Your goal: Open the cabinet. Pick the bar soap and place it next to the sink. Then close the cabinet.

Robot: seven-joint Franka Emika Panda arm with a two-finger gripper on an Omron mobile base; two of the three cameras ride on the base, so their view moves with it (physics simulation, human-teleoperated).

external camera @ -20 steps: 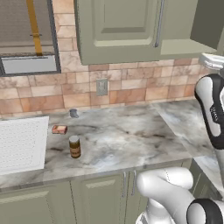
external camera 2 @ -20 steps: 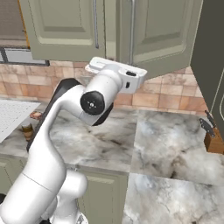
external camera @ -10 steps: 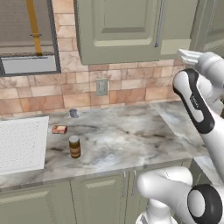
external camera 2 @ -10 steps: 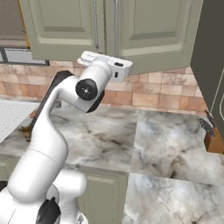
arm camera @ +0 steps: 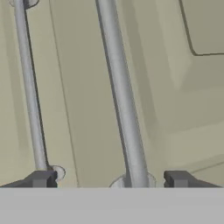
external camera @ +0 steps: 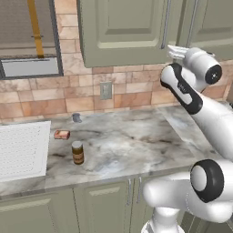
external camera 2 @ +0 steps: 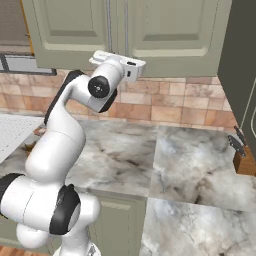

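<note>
The cabinet (external camera: 123, 32) hangs above the counter, and its left door is shut but the right one is slightly ajar. My gripper (external camera: 173, 49) is raised to the doors' lower edge, by the two silver handles (external camera: 166, 25). In the hand view my gripper (arm camera: 111, 179) is open, and one handle (arm camera: 124, 122) runs up between the fingertips (arm camera: 43, 178) without touching them. The second handle (arm camera: 28, 87) stands to its left. The salmon-pink bar soap (external camera: 61, 134) lies on the marble counter just right of the white sink (external camera: 22, 148).
A brown jar (external camera: 78, 152) stands in front of the soap near the counter's edge. A small grey object (external camera: 76, 117) sits by the brick wall under an outlet (external camera: 106, 90). A knife block (external camera 2: 245, 157) stands at the far right.
The hand has swung left along the cabinet front and closer to the door handles. Its jaws stay open. Soap and jar have not moved.
</note>
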